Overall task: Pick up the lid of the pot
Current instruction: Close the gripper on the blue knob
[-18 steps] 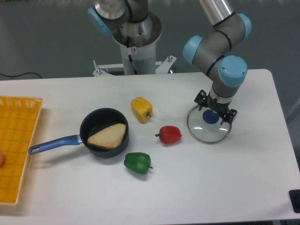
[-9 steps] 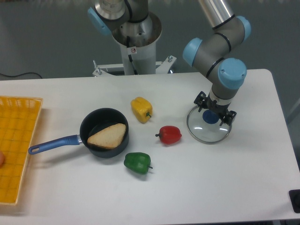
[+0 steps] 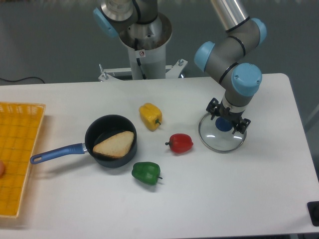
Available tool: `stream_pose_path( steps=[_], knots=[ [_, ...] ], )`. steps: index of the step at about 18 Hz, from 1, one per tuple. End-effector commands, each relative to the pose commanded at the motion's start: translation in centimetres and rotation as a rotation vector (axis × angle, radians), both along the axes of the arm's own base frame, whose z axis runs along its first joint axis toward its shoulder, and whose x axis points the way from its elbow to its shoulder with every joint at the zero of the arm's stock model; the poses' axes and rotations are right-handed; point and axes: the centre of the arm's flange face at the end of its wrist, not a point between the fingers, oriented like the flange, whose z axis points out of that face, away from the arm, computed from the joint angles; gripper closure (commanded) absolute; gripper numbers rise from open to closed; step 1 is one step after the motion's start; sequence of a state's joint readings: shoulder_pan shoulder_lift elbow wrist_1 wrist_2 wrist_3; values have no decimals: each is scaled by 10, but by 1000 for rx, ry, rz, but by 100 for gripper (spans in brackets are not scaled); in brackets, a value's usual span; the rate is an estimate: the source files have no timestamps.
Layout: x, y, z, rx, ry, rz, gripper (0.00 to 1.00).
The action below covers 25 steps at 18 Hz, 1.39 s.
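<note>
Well, we have the gripper (image 3: 230, 115) over the pot lid (image 3: 217, 140), its fingers spread, with the blue knob (image 3: 224, 124) showing between and just below them. The lid lies flat on the table (image 3: 209, 199), and we judge this to be the final lining-up before the grasp. We want the knob centred between the pads, then a straight descent, low enough to catch its sides but not so low that we press on the glass. How high the fingertips are above it, we cannot tell from this one view. If we close off-centre, we may nudge the lid sideways or tip it; a smooth, rounded knob could also slip, so we should grip firmly and lift slowly and level

Nearest the rim is the red pepper (image 3: 180, 143), close enough that a sideways slide could bump it, so we had best go straight up. Farther out we see the yellow pepper (image 3: 150, 115), then the green pepper (image 3: 146, 173), and the black pan (image 3: 112, 162) holding a bread-like wedge (image 3: 114, 144). Farthest off is the yellow crate (image 3: 14, 124), well outside our lift
</note>
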<state>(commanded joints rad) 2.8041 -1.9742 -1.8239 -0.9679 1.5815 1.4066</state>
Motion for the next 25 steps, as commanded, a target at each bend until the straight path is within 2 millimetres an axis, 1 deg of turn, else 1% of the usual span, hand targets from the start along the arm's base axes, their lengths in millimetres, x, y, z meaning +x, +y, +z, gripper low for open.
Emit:
stream_pose_path(
  steps=[2,5,10,17,25],
  knots=[
    [0,0,0,0,0,0,16],
    [0,0,0,0,0,0,23],
    [0,0,0,0,0,2,27],
    [0,0,1,2,1,3,36],
    [-1,0,7,5,11,3,39]
  ],
)
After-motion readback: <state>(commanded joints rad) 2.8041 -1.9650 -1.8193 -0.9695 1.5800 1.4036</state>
